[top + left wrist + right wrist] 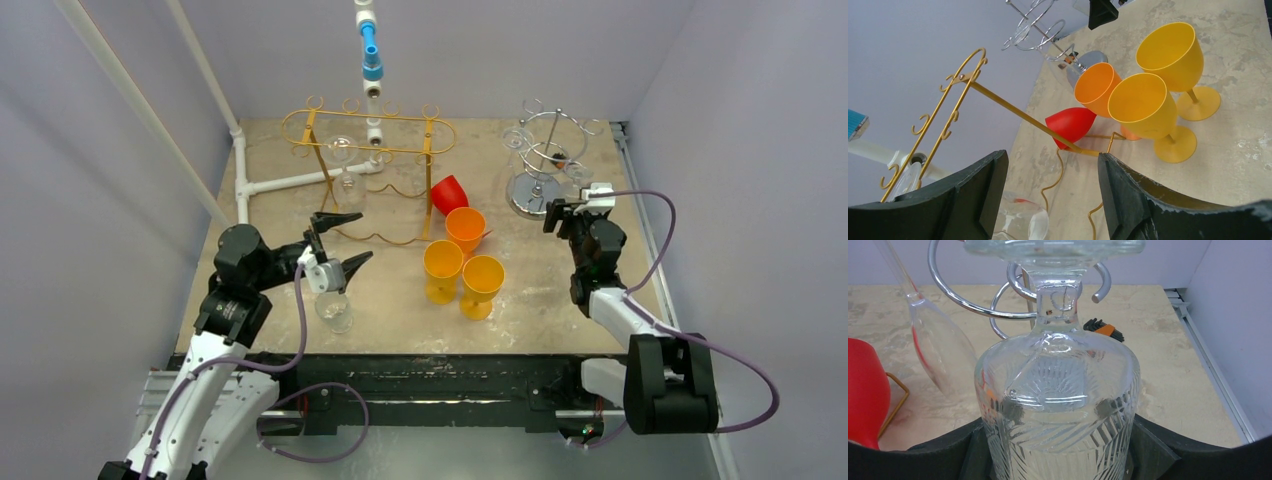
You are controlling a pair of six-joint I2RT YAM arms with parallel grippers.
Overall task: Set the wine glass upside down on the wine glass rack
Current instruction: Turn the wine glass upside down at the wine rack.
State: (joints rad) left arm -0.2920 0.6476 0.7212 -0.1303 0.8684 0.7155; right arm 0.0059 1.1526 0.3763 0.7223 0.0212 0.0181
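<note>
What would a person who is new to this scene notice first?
Probably the bright cluster mid-table: two yellow goblets, an orange goblet and a red goblet lying on its side. Next, at the back right, the right gripper holds a clear cut wine glass upside down, its foot at the hooks of the silver rack.

The left arm and right arm (2 alike) show black joints, white links, purple cables, black jaws.

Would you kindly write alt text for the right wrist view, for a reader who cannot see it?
An upside-down clear wine glass fills the frame, its bowl between the black fingers of the right gripper and its stem rising at an open hook of the chrome rack. Another clear glass hangs at left, with a red cup at the edge.
</note>
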